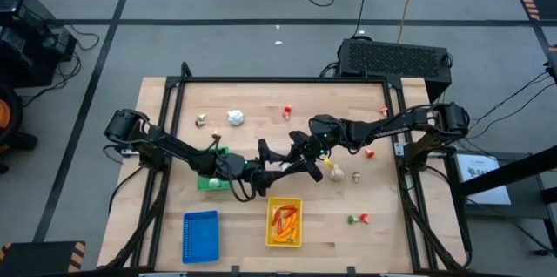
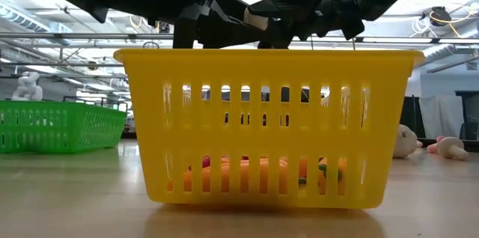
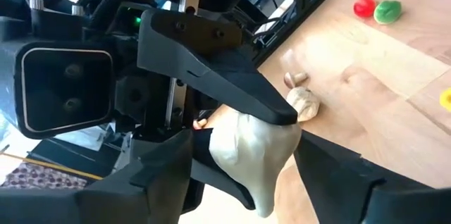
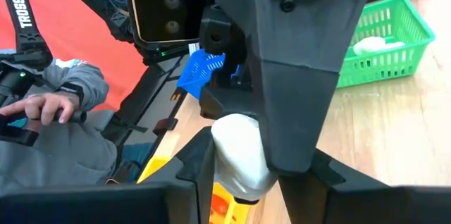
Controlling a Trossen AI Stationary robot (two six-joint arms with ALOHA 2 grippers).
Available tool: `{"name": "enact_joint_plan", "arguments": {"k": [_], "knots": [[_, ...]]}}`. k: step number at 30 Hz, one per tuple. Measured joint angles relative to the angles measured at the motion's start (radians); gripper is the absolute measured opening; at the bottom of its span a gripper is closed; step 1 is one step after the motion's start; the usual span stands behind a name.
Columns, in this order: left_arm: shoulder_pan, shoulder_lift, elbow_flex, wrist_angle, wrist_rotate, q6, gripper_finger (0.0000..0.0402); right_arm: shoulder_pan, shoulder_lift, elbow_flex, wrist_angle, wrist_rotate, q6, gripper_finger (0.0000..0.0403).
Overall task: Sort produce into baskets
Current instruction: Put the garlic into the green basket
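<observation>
The 2 grippers are meeting above the middle of the table in what looks like a handover of a white bulb (image 3: 257, 160). The right gripper (image 1: 306, 149) is pinching the bulb between its fingers, holding it up off the wood so the other arm can reach it. The left gripper (image 1: 277, 157) is facing it with its jaws spread to either side of the same bulb; whether its fingers (image 3: 338, 175) are already touching the bulb, I cannot tell. The transfer probably serves to pass the bulb toward the green basket (image 1: 214, 172), which sits behind the left gripper, on that arm's side.

In the right wrist view, the green basket is already holding at least 1 white bulb (image 4: 371, 43). The yellow basket (image 1: 285, 221) is sitting just below the meeting jaws, and it is carrying orange carrots and red peppers (image 1: 284, 219). The blue basket (image 1: 199, 235) is lying beside the yellow one, on the left arm's side, and appears empty.

Loose produce is waiting beyond the right gripper: a pale piece (image 1: 338, 173) nearby, plus small red and green bits farther out. A person's hand (image 4: 44, 104) is showing in the room past the table.
</observation>
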Motion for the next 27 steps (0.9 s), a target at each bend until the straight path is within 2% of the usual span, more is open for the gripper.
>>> {"name": "enact_joint_plan", "arguments": {"k": [9, 15, 22, 27], "knots": [[0.000, 0.000, 0.000, 0.004, -0.010, 0.005, 0.0180, 0.000, 0.000, 0.000, -0.001, -0.003, 0.001, 0.0118], [-0.009, 0.000, 0.000, 0.012, -0.024, 0.072, 0.0141, -0.001, 0.000, 0.001, -0.008, -0.001, 0.000, 0.0118], [-0.010, 0.000, -0.001, 0.021, -0.035, 0.074, 0.0134, 0.000, 0.000, 0.001, -0.008, 0.009, 0.016, 0.0122], [-0.011, 0.000, -0.002, 0.021, -0.043, 0.071, 0.0133, -0.003, -0.001, 0.001, -0.012, 0.039, 0.024, 0.0157]]}}
